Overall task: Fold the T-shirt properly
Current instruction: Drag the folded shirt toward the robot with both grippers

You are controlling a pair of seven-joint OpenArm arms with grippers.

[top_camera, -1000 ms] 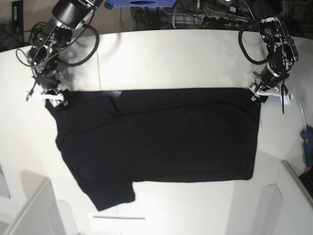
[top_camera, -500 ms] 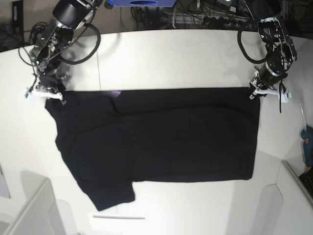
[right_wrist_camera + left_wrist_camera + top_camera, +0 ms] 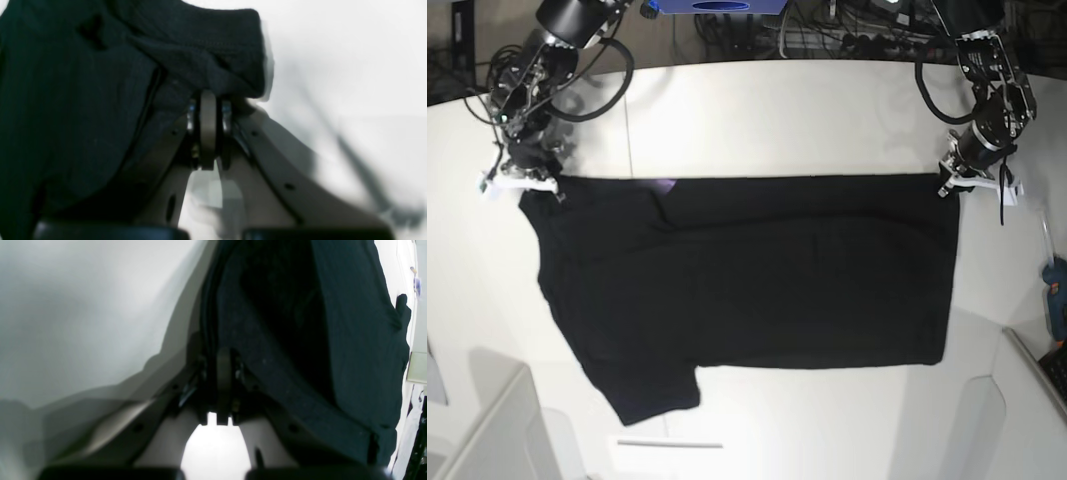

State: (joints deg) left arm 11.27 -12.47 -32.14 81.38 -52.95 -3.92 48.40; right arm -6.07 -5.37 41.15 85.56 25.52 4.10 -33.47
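The black T-shirt lies spread flat on the white table, plain side up, with one sleeve at the lower left. A sliver of purple print peeks out at its far edge. My left gripper is shut on the far right corner of the shirt; the left wrist view shows the fingers pinching dark cloth. My right gripper is shut on the far left corner; the right wrist view shows the jaws closed under a bunched hem.
A teal tool lies at the table's right edge. Pale bins stand at the bottom left and bottom right. A thin strip lies near the front edge. Cables and a blue box sit behind the table.
Both grippers have moved a little toward the far side of the table, drawing the shirt's far edge back with them and straightening it.
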